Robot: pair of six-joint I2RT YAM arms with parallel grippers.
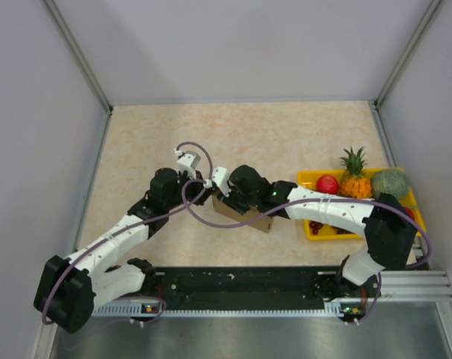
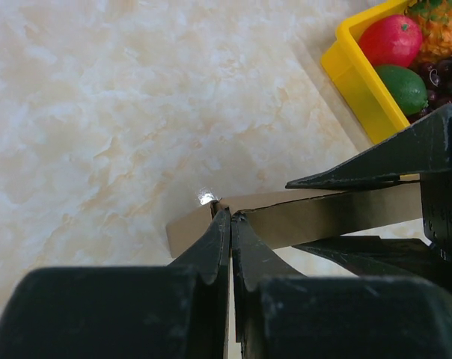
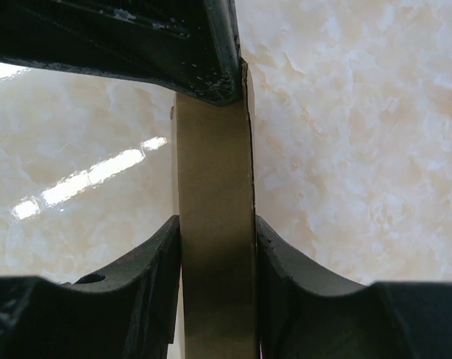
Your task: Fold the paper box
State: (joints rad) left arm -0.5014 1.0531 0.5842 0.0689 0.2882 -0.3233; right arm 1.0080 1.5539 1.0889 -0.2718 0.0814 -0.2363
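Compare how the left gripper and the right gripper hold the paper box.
The left gripper is pinched nearly together on a thin cardboard edge; the right gripper stands wider, spanning a narrow side of the paper box. The left grips at a corner, the right farther along. Both clamp the same box.

One paper box, one yellow tray, one pineapple, one green melon, two arms

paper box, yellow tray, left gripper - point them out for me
paper box (image 3: 213, 149), right wrist view, on its flat brown panel
yellow tray (image 2: 358, 93), left wrist view, on its outer wall
left gripper (image 2: 230, 218), left wrist view, where its closed fingertips meet
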